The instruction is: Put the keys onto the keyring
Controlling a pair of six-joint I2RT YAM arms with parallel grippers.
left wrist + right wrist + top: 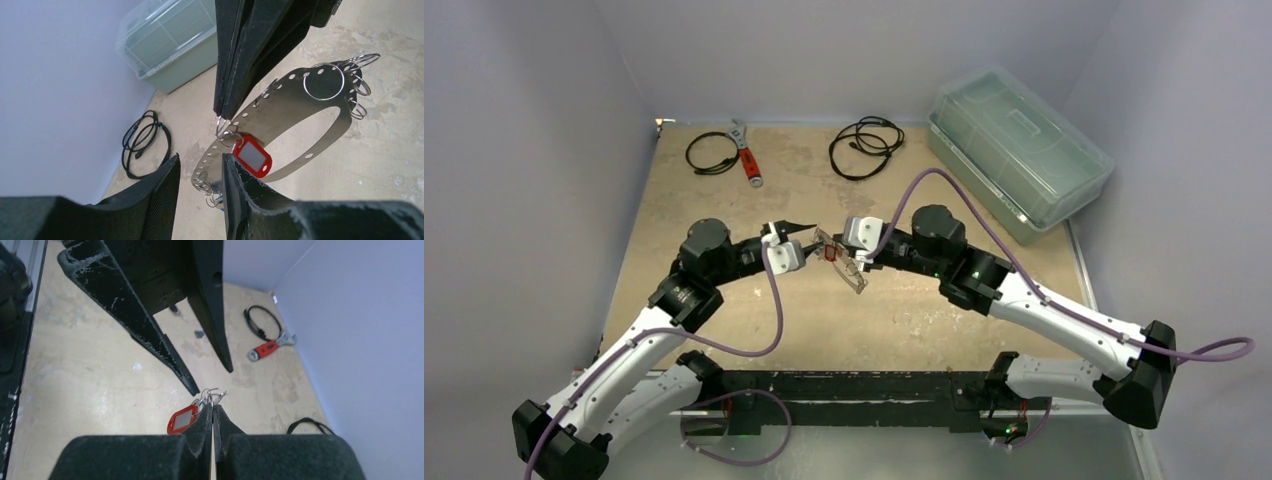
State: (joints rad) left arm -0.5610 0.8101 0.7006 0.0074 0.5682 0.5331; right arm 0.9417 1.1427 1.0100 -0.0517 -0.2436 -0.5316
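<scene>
The keyring (280, 102) is a loop of thin grey perforated metal band with several small split rings on it. It hangs above the table between both grippers (851, 273). A red plastic key tag hangs from it, and also shows in the right wrist view (182, 420). A bit of blue shows behind my left finger (221, 210). No dark key shows. My right gripper (212, 407) is shut on the keyring at the rings beside the red tag. My left gripper (200, 157) is open, its fingers either side of the band's near end.
A red-handled wrench (746, 152) and two black coiled cables (712, 153) (865, 145) lie at the back of the table. A pale green lidded plastic box (1019, 150) stands at the back right. Grey walls close in left, back and right.
</scene>
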